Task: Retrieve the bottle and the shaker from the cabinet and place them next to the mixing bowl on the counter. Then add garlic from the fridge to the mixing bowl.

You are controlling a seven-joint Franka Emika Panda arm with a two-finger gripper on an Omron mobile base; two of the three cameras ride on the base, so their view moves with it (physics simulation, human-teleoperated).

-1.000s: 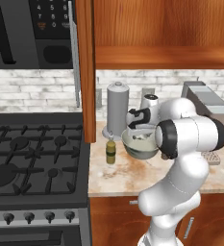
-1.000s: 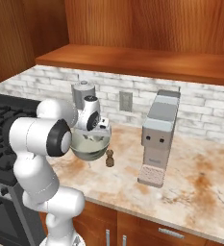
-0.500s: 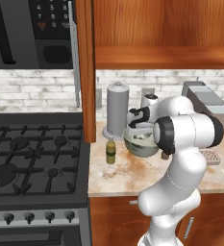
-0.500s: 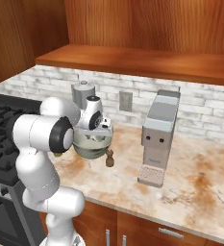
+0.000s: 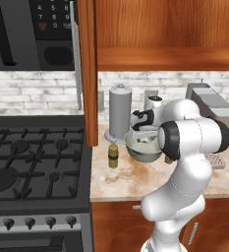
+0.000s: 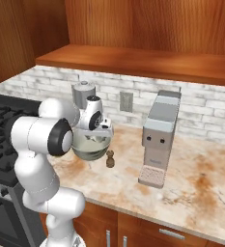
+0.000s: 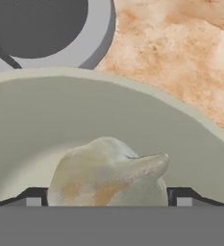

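Note:
The grey mixing bowl (image 5: 134, 148) (image 6: 87, 150) stands on the counter, and my gripper (image 5: 143, 131) (image 6: 103, 131) points down into it. In the hand view a pale garlic bulb (image 7: 108, 173) is held between my fingertips, over the inside of the bowl. My gripper (image 7: 108, 201) is closed on the bulb, its two fingertips (image 7: 34, 201) touching it on either side. An olive-yellow bottle (image 5: 113, 156) stands upright just left of the bowl. A small brown shaker (image 6: 110, 159) stands right beside the bowl on its other side.
A tall grey canister (image 5: 120, 110) (image 7: 46, 29) stands behind the bowl against the brick wall. A coffee machine (image 5: 212, 106) (image 6: 157, 137) is to the right, and the gas stove (image 5: 32, 162) to the left. Bare counter (image 6: 196, 178) stretches to the right.
The hand has stayed over the bowl, shifting only slightly. Its fingers have stayed around the bulb.

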